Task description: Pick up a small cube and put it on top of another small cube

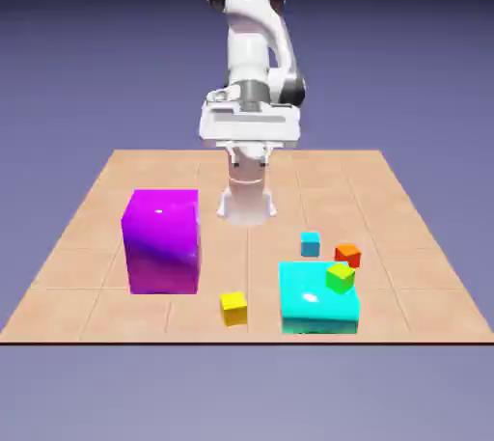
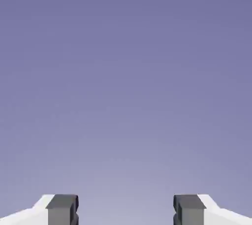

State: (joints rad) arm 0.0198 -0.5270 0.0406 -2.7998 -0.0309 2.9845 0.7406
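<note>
Small cyan cube [image 1: 310, 244] flat on table [image 1: 193, 318]

The exterior view is brightly lit, its backdrop falling to black at the top, with small white glints on the tall purple block [image 1: 164, 241] and flat cyan block [image 1: 318, 297]. The white arm [image 1: 249, 43] looks nearly washed out in places. The hand view shows a smooth violet gradient, paler toward the bottom.

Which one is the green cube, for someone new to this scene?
Find the wide, flat cyan block near the table's front edge, toward the exterior view's right. The green cube shows against its upper right part. Its bright green sets it apart from the orange cube and blue cube farther back.
</note>
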